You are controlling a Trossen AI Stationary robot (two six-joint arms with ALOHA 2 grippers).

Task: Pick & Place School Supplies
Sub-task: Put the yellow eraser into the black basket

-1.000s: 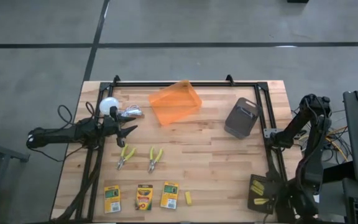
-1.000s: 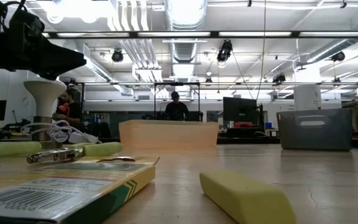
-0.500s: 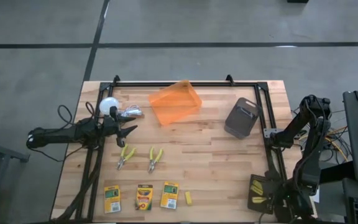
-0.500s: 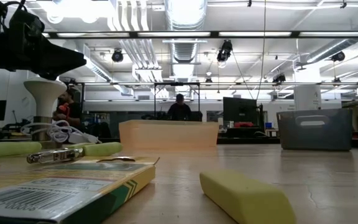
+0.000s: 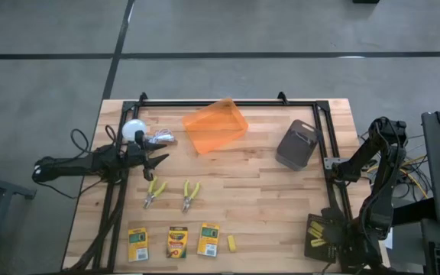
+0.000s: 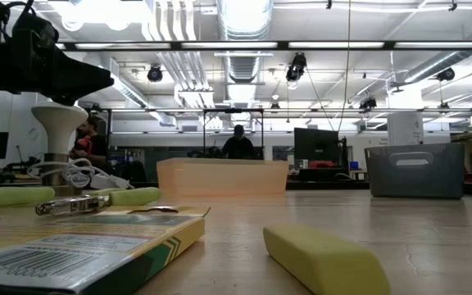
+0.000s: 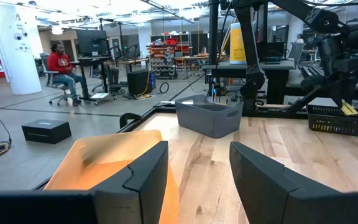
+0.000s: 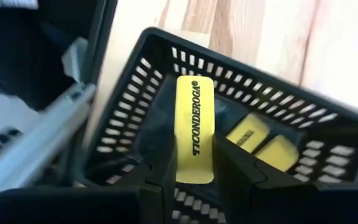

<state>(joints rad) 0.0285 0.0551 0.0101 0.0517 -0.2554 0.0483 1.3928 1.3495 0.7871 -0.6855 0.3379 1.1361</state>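
Observation:
Three yellow-and-green crayon boxes (image 5: pixel 137 243) (image 5: pixel 177 242) (image 5: pixel 208 238) lie flat along the near edge, with one yellow block (image 5: pixel 231 243) beside them. Two yellow-handled pliers (image 5: pixel 154 191) (image 5: pixel 190 194) lie flat farther in. My left gripper (image 5: pixel 157 160) is open and empty, held level above the table just beyond the pliers, next to the white flared object. My right gripper (image 8: pixel 194 158) is shut on a yellow block (image 8: pixel 194 118) over a black mesh basket (image 8: pixel 135 81) at the near right, which has two more yellow blocks (image 8: pixel 263 140) inside. My right gripper pinches the yellow block's upper end between its two fingers. The block lies along the fingers and sticks out past their tips, pointing down into the basket. It is lifted clear of the basket's floor.
A translucent orange bin (image 5: pixel 216 126) and a grey bin (image 5: pixel 296 143) stand at the far side. A black frame (image 5: pixel 228 101) runs round the table. The white flared object's cable (image 5: pixel 163 139) lies beside it. Bare wood lies between the pliers and the basket (image 5: pixel 315 238).
My right arm has shifted a little over the black basket at the near right, still shut on the yellow block. My left gripper has kept still.

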